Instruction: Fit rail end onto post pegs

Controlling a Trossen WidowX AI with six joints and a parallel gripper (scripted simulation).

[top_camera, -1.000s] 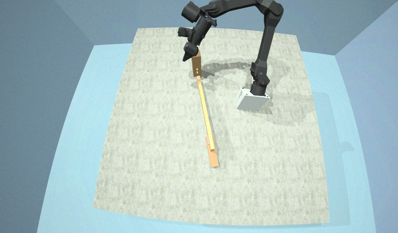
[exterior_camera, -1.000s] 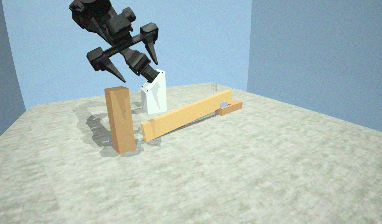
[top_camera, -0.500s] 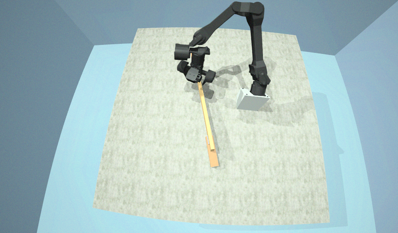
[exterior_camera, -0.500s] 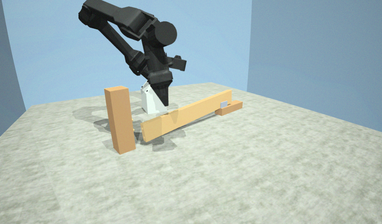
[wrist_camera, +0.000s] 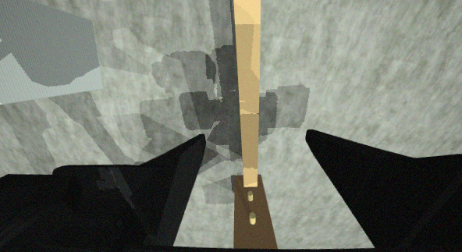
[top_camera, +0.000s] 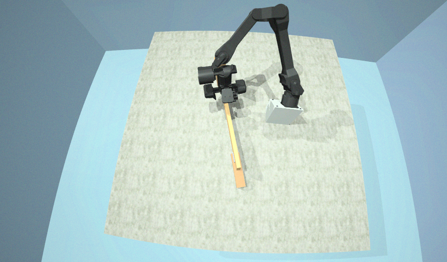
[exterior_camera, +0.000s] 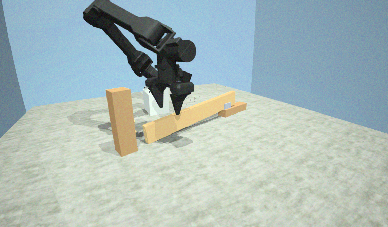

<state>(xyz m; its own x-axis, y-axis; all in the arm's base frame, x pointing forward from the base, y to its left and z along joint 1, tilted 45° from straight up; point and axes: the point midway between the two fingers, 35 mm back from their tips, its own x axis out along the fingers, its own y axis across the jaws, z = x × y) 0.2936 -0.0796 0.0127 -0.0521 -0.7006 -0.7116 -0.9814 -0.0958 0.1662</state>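
Note:
The long light-wood rail point(top_camera: 232, 133) point(exterior_camera: 189, 118) point(wrist_camera: 249, 140) slopes down to the table at its near end, short of the post. Its far end rests in the grey bracket point(exterior_camera: 227, 105) on the orange-brown footboard block point(top_camera: 240, 180) point(exterior_camera: 236, 109). The upright post point(exterior_camera: 122, 124) point(wrist_camera: 254, 239) stands before the near end with a gap. Its two pegs point(wrist_camera: 251, 207) show bare, higher than the rail's end. My gripper point(exterior_camera: 169, 110) point(wrist_camera: 254, 136) is open and empty, pointing down, its fingertips on either side of the rail near its top edge, not touching it in the wrist view.
The white arm base point(top_camera: 283, 112) point(exterior_camera: 155, 105) stands to one side of the rail, on the pale mottled table top point(top_camera: 173, 195) point(exterior_camera: 246, 169). The arm arches over from it. In the top view the arm hides most of the post.

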